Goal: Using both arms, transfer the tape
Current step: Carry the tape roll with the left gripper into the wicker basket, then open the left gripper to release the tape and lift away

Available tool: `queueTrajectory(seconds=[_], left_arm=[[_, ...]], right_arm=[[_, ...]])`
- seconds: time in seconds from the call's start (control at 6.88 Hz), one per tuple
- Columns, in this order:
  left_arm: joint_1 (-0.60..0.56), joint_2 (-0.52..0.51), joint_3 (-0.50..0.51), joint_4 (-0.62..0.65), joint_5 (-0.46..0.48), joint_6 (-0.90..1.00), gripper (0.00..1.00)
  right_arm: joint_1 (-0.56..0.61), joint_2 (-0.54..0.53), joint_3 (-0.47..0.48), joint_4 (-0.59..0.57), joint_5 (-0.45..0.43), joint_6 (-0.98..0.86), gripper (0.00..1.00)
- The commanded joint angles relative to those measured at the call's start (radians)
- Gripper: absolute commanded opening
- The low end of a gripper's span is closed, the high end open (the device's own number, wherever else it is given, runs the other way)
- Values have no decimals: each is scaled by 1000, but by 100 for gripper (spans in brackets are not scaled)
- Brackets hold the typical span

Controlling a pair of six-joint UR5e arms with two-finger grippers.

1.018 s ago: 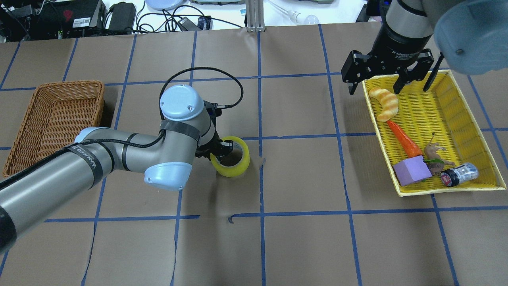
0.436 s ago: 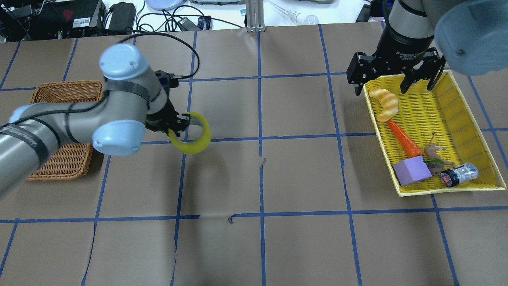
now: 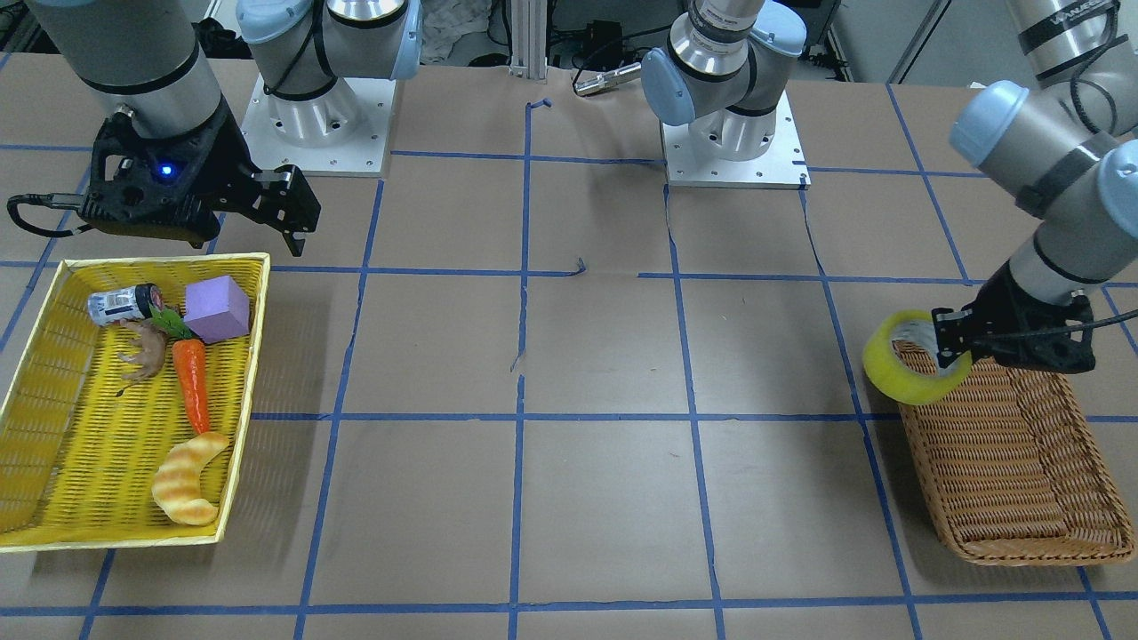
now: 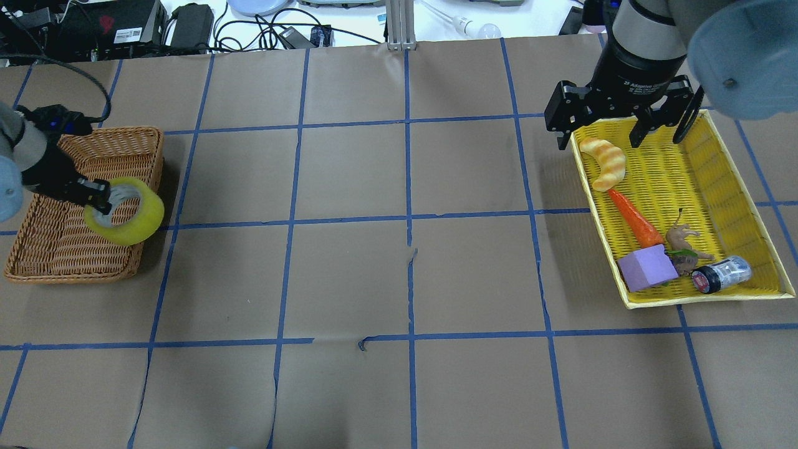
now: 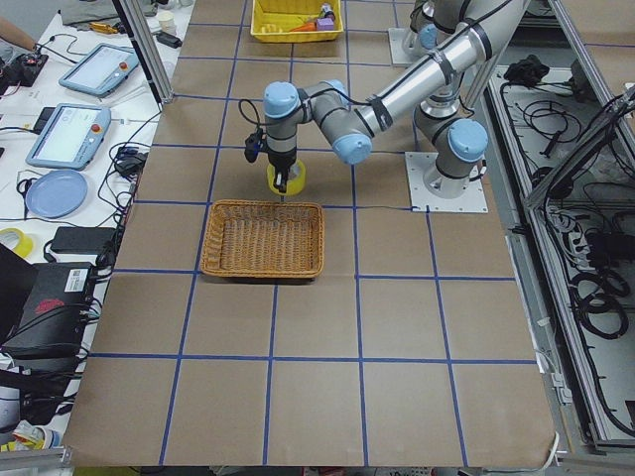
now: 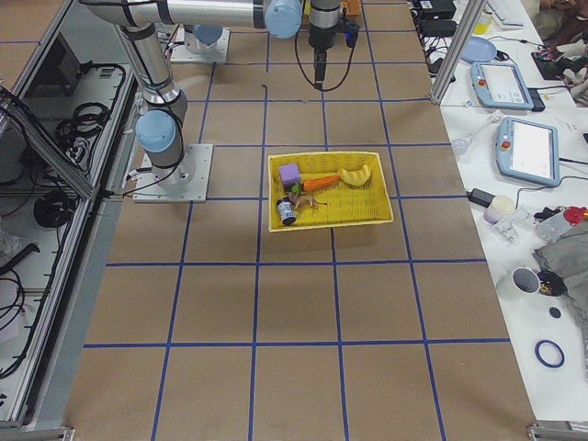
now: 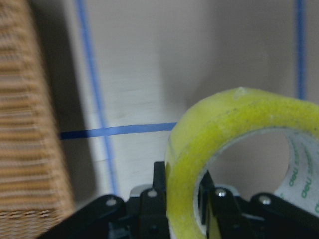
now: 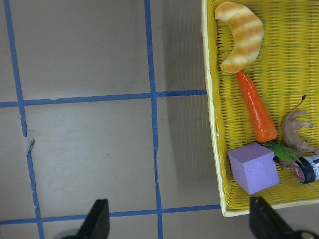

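Observation:
My left gripper (image 4: pixel 96 196) is shut on the rim of the tape (image 4: pixel 128 215), a yellow roll with a grey-white core. It holds the roll in the air at the right-hand rim of the wicker basket (image 4: pixel 62 249). The front-facing view shows the tape (image 3: pixel 916 364) in the left gripper (image 3: pixel 949 342) at the basket's corner (image 3: pixel 1005 480). The left wrist view has the tape (image 7: pixel 234 144) close up, with the basket (image 7: pixel 25 124) to its left. My right gripper (image 4: pixel 597 131) is open and empty above the far left corner of the yellow tray (image 4: pixel 735 156).
The yellow tray (image 3: pixel 53 498) holds a croissant (image 4: pixel 603 162), a carrot (image 4: pixel 634 218), a purple block (image 4: pixel 647 268), a toy animal (image 4: pixel 682 240) and a small can (image 4: pixel 722 274). Blue tape lines grid the brown paper tabletop. Cables and electronics lie beyond the far edge.
My left arm has carried the tape from the table's middle leftward to the wicker basket's rim. My right gripper has stayed open by the tray and shifted only slightly.

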Motion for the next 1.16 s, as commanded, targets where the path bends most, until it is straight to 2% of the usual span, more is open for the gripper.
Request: queueTrajectory(seconds=[0.0, 0.29, 0.58, 0.73, 0.87, 1.02], left_arm=[[123, -45, 2, 127, -5, 171, 0], [123, -152, -2, 369, -15, 175, 0], [123, -211, -3, 387, -43, 170, 0], [121, -225, 0, 396, -58, 166, 71], [123, -223, 3, 393, -165, 163, 100], [120, -199, 5, 391, -167, 150, 100]], right_arm=[[-1, 0, 4, 2, 2, 1, 100], [0, -3, 5, 2, 0, 1, 100], [0, -7, 8, 2, 0, 1, 100], [0, -7, 8, 4, 0, 1, 100], [0, -6, 10, 4, -1, 1, 100], [0, -6, 11, 4, -1, 0, 100]])
